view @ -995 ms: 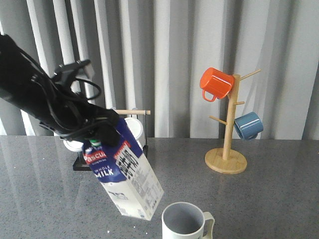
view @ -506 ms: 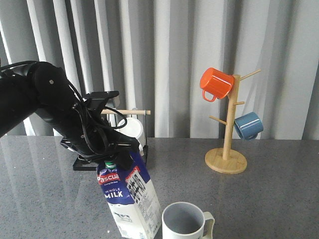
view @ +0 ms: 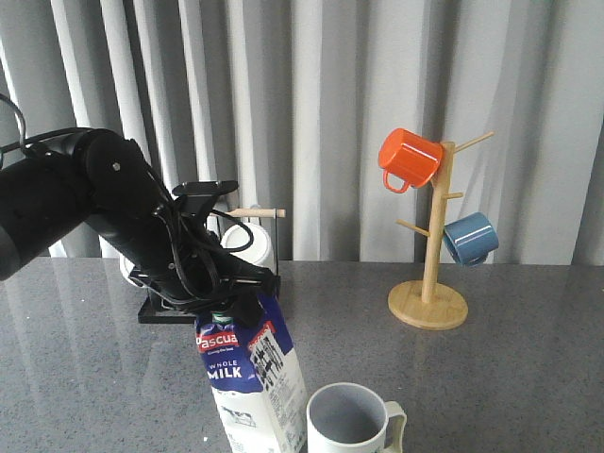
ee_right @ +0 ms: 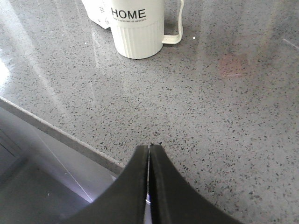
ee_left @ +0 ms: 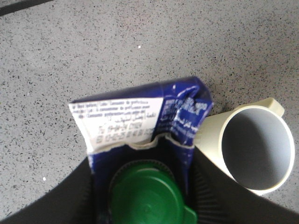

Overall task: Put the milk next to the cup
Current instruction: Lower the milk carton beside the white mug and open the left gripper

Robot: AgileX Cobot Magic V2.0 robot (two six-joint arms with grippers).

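The blue-and-white milk carton [view: 247,382] with a green cap [ee_left: 145,195] stands slightly tilted at the table's front, just left of the cup [view: 351,422], close to or touching it. My left gripper [view: 223,300] is shut on the carton's gable top; its fingers [ee_left: 212,192] flank the cap in the left wrist view, where the cup [ee_left: 254,149] sits beside the carton [ee_left: 140,116]. The cup is a pale ribbed mug with "HOME" lettering [ee_right: 138,28]. My right gripper [ee_right: 149,148] is shut and empty, over the table's front edge, away from the cup.
A wooden mug tree [view: 430,283] at the back right holds an orange mug [view: 409,159] and a blue mug [view: 469,238]. A black rack [view: 156,310] with a white mug [view: 253,247] stands behind my left arm. The table's front edge [ee_right: 56,133] runs near my right gripper.
My left gripper has carried the carton right and down toward the cup. The carton has turned from strongly tilted to nearly upright.
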